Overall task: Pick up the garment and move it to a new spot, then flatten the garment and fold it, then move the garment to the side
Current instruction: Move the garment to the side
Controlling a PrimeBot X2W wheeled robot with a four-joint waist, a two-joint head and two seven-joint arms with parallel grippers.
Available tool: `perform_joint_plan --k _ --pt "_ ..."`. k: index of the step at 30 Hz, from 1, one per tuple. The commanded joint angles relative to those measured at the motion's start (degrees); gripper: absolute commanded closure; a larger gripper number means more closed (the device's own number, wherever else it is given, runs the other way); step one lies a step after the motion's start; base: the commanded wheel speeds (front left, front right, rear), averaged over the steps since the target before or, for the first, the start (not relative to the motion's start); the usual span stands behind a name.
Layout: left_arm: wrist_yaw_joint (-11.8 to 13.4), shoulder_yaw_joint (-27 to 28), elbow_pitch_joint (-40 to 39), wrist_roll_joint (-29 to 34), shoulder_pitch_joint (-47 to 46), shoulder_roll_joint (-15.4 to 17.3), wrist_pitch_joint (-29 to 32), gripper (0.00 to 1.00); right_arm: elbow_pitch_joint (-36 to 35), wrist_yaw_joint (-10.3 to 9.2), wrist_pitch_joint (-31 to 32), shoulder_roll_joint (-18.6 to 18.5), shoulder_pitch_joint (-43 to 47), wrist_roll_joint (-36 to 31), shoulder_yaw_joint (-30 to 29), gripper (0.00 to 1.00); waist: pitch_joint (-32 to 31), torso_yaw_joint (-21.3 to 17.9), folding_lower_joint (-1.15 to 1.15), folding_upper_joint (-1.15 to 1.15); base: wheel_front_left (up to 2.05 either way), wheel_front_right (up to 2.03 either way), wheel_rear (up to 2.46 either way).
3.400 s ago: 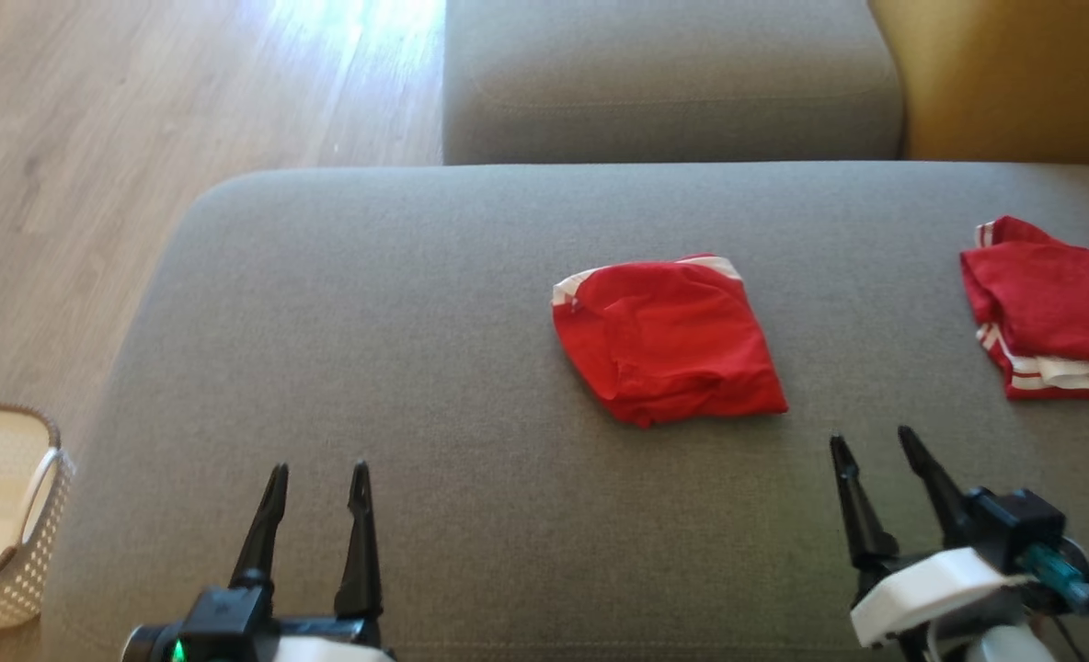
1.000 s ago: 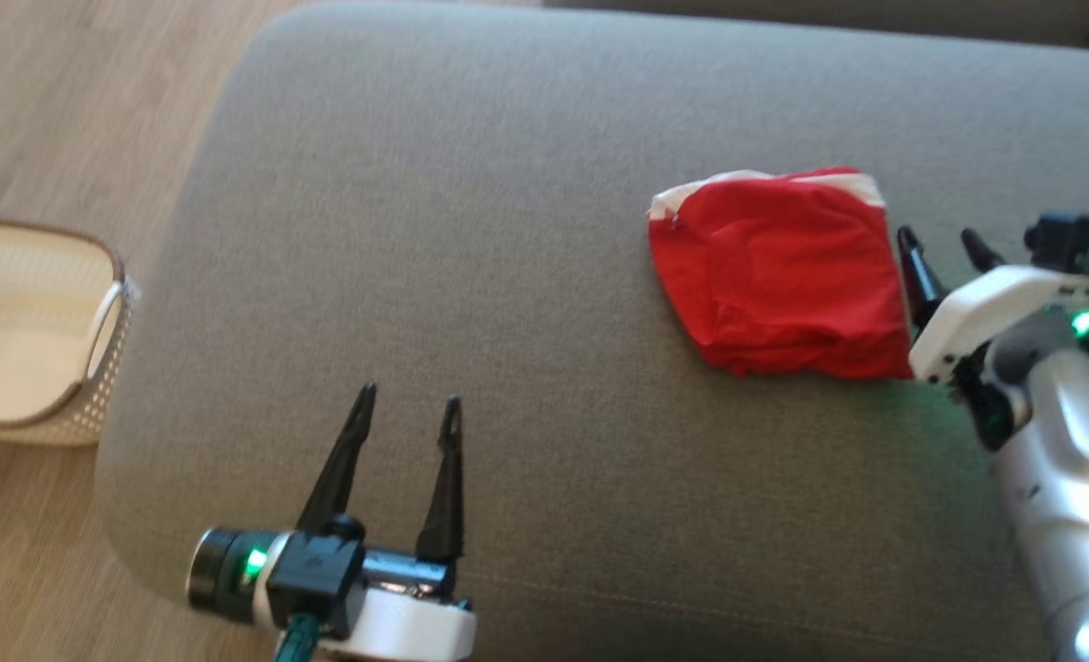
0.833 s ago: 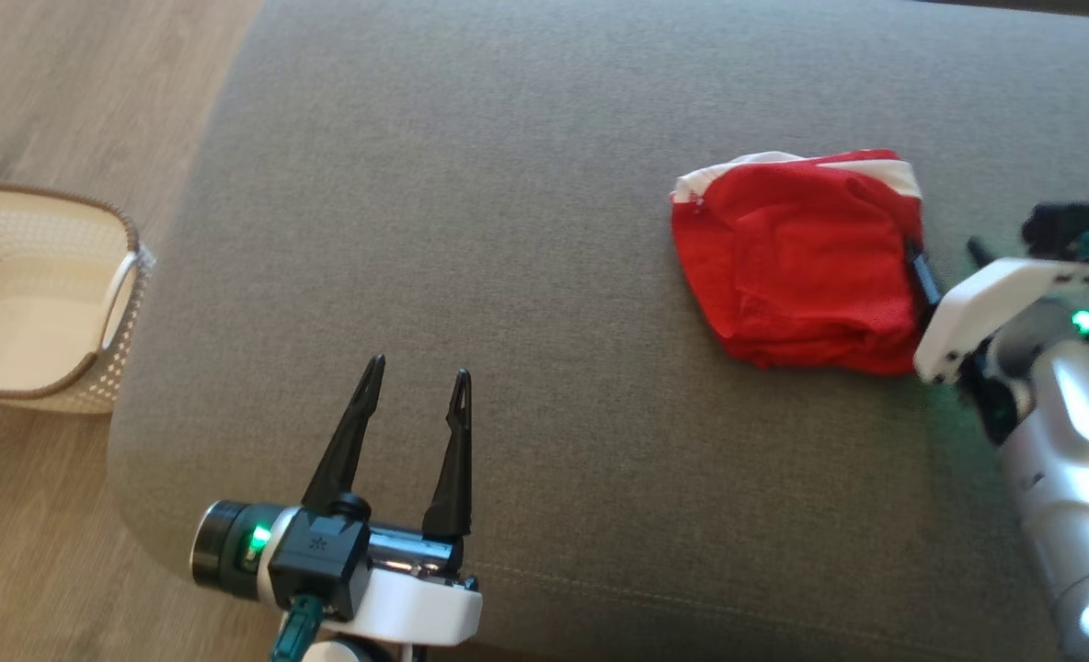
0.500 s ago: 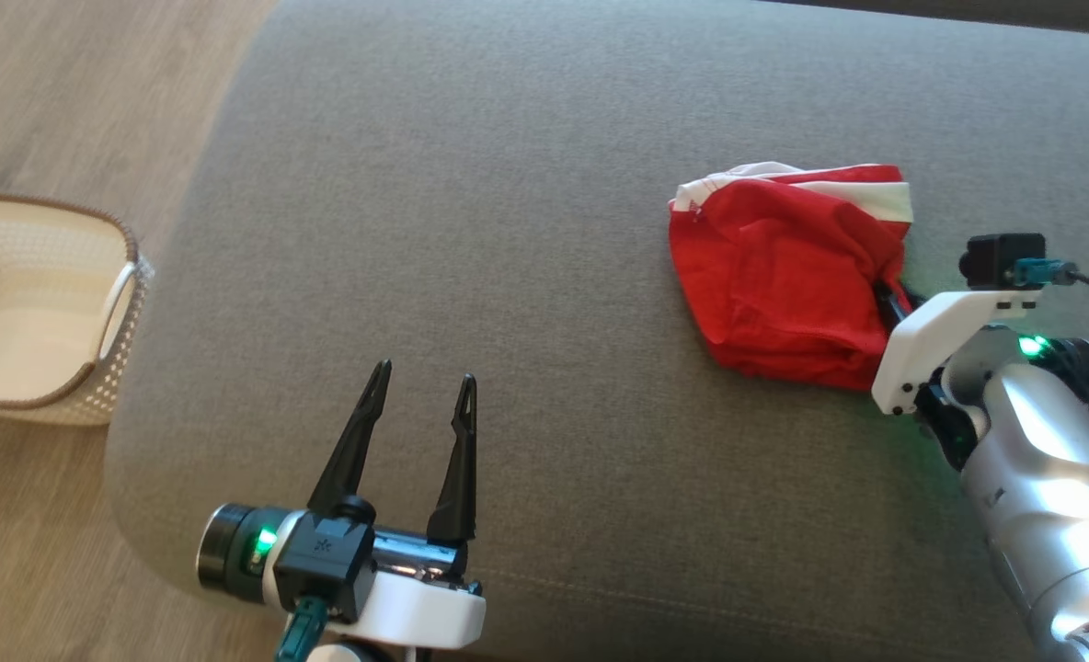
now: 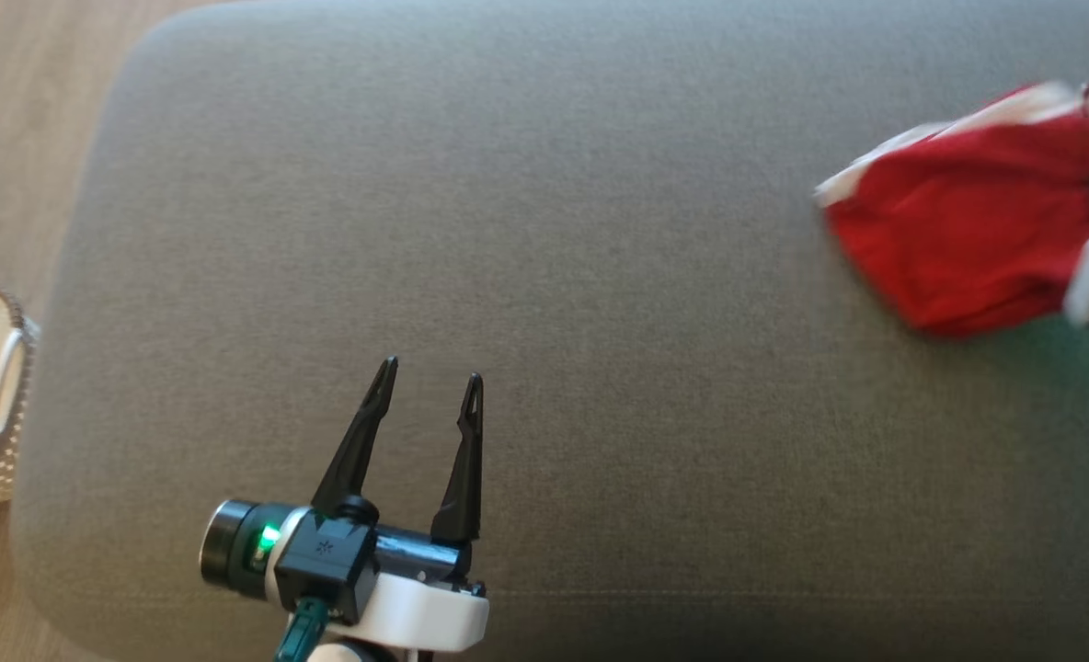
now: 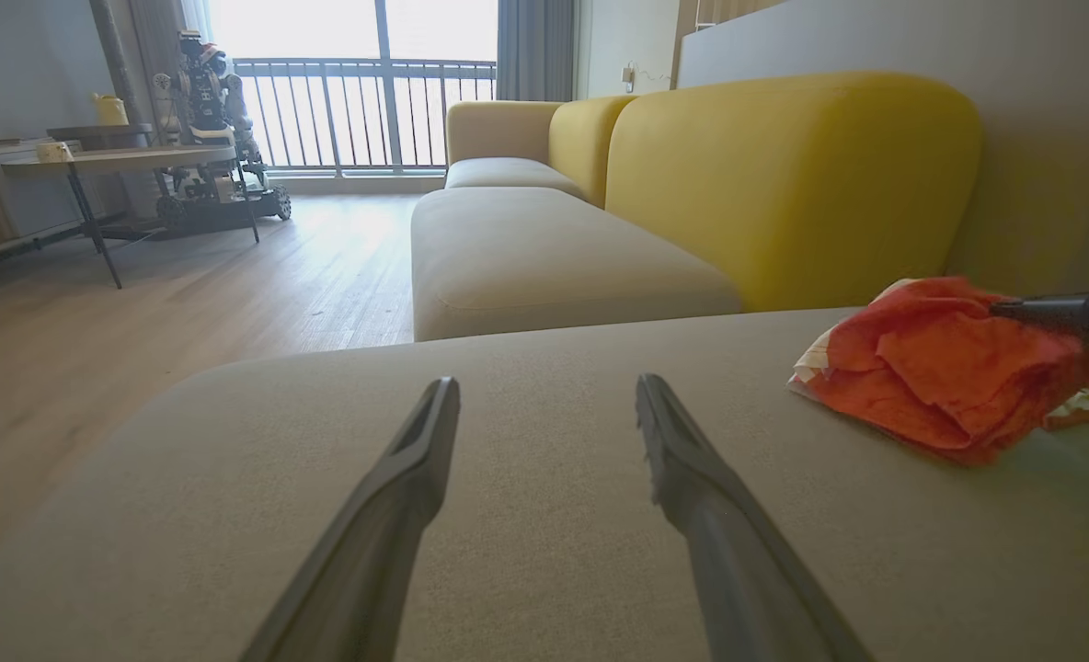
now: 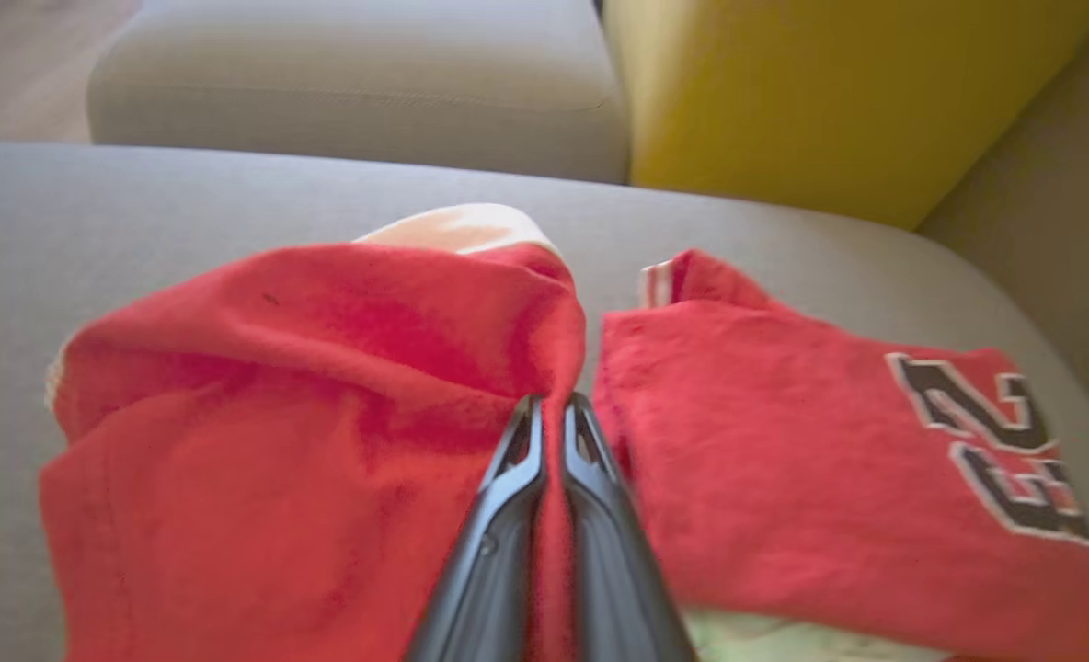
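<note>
At far right | right gripper (image 7: 554, 402) clamped on garment (image 7: 278, 414) | left gripper (image 5: 431, 371) wide | lift clear of 2nd jersey (image 7: 830, 432)

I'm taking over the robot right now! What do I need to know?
Left gripper: open, empty, above the cushion.
Right gripper: shut on the garment at its edge.
The garment is folded at the cushion's right side, beside a numbered top.
Done: fold and grasp made.
Left: finish moving it aside, release.
</note>
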Motion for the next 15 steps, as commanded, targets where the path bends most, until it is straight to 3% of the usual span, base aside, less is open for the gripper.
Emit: perform_joint_plan --k 1,11,15 --pt "0.01 1.90 -2.28 0.43 -2.26 -0.29 -0.29 0.00 -0.96 -0.03 -1.05 -1.21 -1.56 -0.67 0.45 1.00 1.72 -1.24 0.00 0.00 0.00 0.00 0.00" --pt "-1.09 2.62 -2.91 0.83 -6.19 -0.29 -0.29 0.00 1.90 -0.03 -3.12 -10.66 -7.83 -9.04 -4.92 1.00 6.38 -2.09 0.00 0.00 0.00 0.00 0.00" --pt "-1.18 2.78 -2.79 0.83 -6.69 -0.29 -0.29 0.00 2.06 -0.03 -2.43 -11.54 -9.03 -14.76 -7.15 1.00 6.91 -2.23 0.00 0.00 0.00 0.00 0.00"
